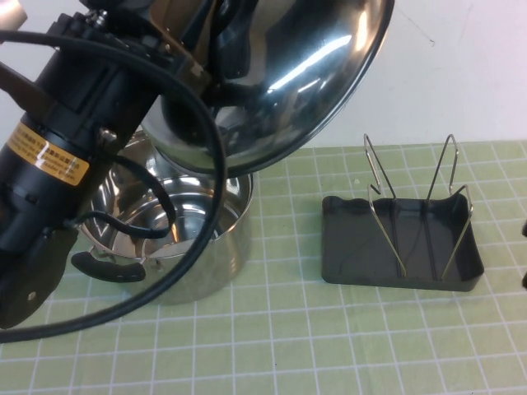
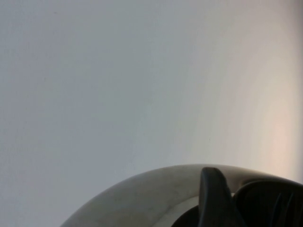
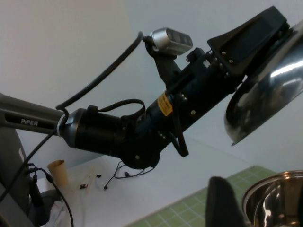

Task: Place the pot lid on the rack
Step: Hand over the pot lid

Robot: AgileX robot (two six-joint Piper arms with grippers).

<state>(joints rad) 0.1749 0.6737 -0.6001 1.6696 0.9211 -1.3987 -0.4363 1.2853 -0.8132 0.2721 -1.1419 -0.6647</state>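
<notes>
In the high view, you see the left gripper point(image 1: 216, 49) at the upper left holding the pot lid point(image 1: 296, 82) tilted in the air above the open steel pot point(image 1: 185, 226). The rack point(image 1: 401, 240) sits at centre right on the green mat point(image 1: 329, 346), well apart from the lid.

In the left wrist view, a dark finger point(image 2: 214, 198) presses beside the lid's black knob point(image 2: 270, 203) at the lower right.

In the right wrist view, the right gripper point(image 3: 226, 203) shows only 1 dark finger at the bottom; you cannot tell its opening.

The left arm point(image 1: 58, 156) reaches up and away across the near left, its left gripper point(image 1: 216, 33) raised high and clamped on the pot lid point(image 1: 296, 90), while the right gripper point(image 3: 222, 203) shows only one dark finger, high above the table.
</notes>
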